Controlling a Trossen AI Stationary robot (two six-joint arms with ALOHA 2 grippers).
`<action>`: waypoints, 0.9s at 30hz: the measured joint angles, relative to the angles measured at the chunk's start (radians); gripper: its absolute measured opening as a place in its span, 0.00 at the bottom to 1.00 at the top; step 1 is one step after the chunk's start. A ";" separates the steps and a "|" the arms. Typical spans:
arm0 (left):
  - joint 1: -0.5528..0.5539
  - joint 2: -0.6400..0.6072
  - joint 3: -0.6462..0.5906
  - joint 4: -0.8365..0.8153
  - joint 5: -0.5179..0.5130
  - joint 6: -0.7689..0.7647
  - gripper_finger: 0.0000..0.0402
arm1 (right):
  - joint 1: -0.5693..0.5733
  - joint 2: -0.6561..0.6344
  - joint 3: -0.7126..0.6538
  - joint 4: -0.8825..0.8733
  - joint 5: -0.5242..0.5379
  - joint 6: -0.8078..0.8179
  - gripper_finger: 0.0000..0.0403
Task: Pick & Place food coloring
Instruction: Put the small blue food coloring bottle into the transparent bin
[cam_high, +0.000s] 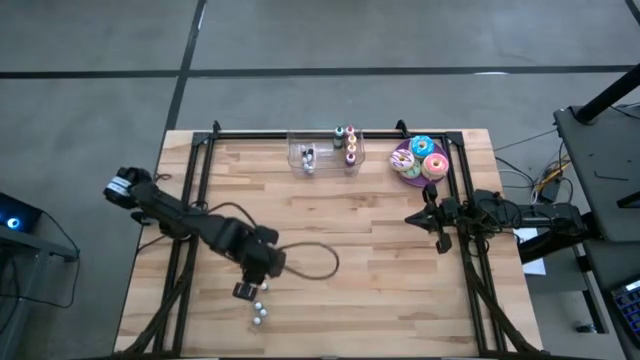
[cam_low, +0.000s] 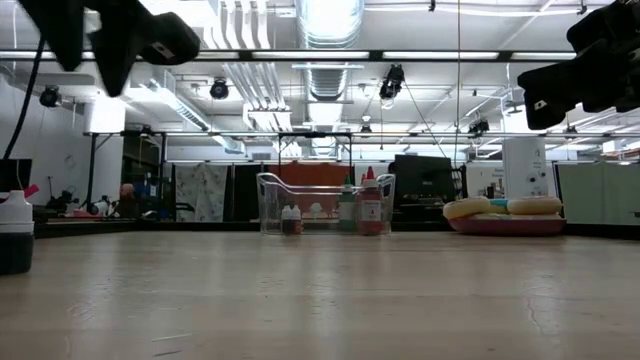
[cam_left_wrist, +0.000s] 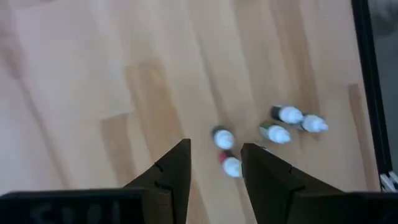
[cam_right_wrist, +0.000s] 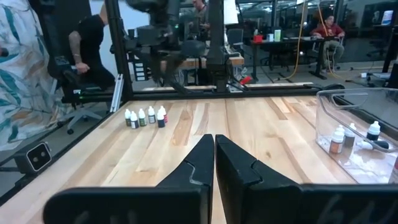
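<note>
The left hand (cam_high: 250, 290) hovers partly open over the bottles (cam_left_wrist: 231, 163) clustered near the table's (cam_high: 360, 220) front-left edge, holding nothing. The step looks like the approach; next it must drop and straddle one bottle. The bin (cam_high: 325, 152) waits at the back. The right hand (cam_high: 440, 232) rests shut. Cap colours are hard to tell, perhaps six bottles.

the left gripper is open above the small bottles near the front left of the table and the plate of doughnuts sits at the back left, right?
Not quite: the plate of doughnuts sits at the back right, as the high view shows. The rest holds: the left gripper is open above the small bottles near the front left.
</note>
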 joint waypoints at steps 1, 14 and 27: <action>-0.013 0.008 0.000 0.001 0.001 -0.002 0.28 | 0.000 0.000 0.000 0.000 0.000 0.000 0.02; -0.094 0.118 0.000 0.042 -0.002 -0.101 0.28 | 0.000 0.000 0.000 0.000 0.000 0.000 0.02; -0.115 0.169 -0.013 0.042 -0.080 -0.115 0.28 | 0.000 0.001 0.000 0.000 0.000 0.000 0.02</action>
